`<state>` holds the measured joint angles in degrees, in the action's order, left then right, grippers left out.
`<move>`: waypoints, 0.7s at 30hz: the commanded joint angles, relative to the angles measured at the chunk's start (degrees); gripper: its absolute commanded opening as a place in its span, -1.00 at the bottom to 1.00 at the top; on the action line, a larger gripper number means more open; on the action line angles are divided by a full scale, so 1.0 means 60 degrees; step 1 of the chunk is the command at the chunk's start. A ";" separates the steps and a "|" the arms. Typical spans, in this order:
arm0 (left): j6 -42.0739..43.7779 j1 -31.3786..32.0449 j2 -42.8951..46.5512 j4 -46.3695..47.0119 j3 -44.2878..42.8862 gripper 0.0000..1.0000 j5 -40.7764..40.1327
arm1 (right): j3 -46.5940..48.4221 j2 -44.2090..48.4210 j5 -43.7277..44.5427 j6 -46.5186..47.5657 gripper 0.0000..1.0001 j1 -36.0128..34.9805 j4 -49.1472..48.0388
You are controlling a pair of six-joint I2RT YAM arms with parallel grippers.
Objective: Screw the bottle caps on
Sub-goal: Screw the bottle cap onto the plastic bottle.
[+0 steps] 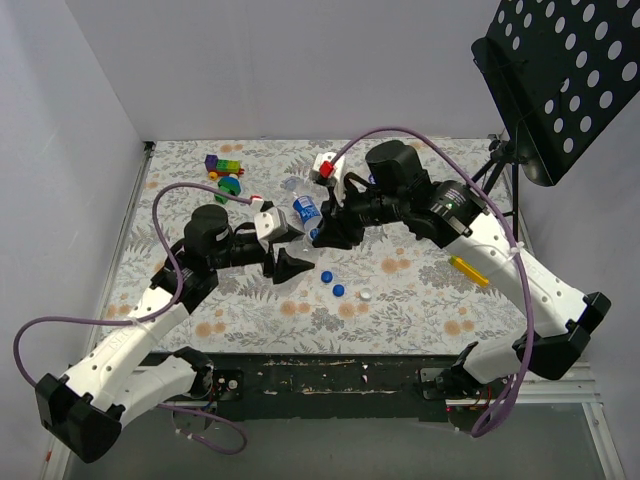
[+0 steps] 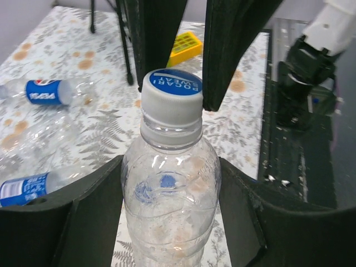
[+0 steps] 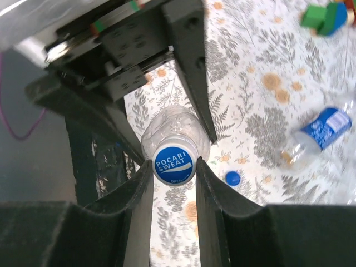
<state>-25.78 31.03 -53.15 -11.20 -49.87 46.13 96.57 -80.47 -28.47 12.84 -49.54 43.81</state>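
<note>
Above the table, left hand tight around clear bottle, right hand tight around its "POCARI SWEAT" cap.

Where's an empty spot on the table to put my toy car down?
Bare table lies along the near edge, in front of the loose blue caps, and between those caps and the yellow thing. The middle, around the bottles, is crowded.
</note>
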 commanded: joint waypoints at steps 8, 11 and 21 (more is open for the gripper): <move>-0.0009 0.1069 0.0537 0.1808 0.1322 -1.00 -0.5650 | -0.0758 0.0139 0.2781 -0.5010 -0.97 0.0039 -0.1808; -0.0024 0.1069 0.0654 0.2160 0.1675 -1.00 -0.5448 | -0.0643 0.0125 0.2914 -0.4807 -0.97 0.0039 -0.1722; 0.0283 0.1055 0.1064 0.2306 0.2144 -1.00 -0.4599 | 0.1027 -0.0533 0.2123 -0.3870 -0.97 0.0141 -0.0317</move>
<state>-25.47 37.50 -49.34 -0.38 -38.17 17.28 97.36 -82.08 -13.43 -12.82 -49.10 38.92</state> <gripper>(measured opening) 0.597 0.371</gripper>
